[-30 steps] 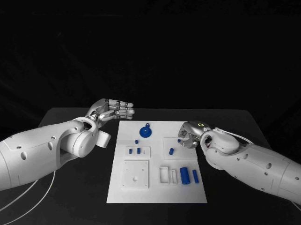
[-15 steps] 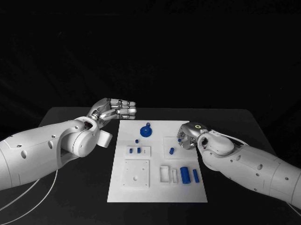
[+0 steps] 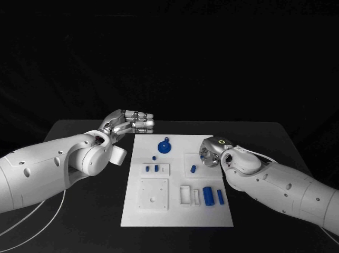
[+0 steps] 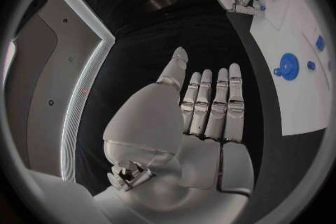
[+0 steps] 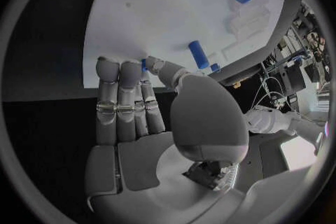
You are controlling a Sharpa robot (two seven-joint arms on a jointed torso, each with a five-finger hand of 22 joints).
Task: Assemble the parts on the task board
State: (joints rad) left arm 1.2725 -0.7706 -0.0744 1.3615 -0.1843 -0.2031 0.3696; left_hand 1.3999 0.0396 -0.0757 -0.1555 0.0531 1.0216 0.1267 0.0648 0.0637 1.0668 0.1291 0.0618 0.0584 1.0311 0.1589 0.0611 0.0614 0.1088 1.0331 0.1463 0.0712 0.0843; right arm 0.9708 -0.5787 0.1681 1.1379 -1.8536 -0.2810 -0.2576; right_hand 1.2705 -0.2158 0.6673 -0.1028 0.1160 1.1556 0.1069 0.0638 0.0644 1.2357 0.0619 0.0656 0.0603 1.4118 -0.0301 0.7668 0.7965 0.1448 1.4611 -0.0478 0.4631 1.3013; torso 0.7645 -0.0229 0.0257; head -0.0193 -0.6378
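A lab: black-draped table (image 3: 86,211), cabled equipment (image 5: 297,39) at the room's edge.

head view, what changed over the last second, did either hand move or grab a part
The right hand has crept a little toward the middle of the task board, over its right edge; whether it holds a part cannot be told. The left hand stayed off the board's far left corner, and the blue parts, including the round piece, lie where they were.

No readable text, label, brand, number or sign is showing on the task board (image 3: 177,211), on its parts, or on either hand; nothing legible anywhere.
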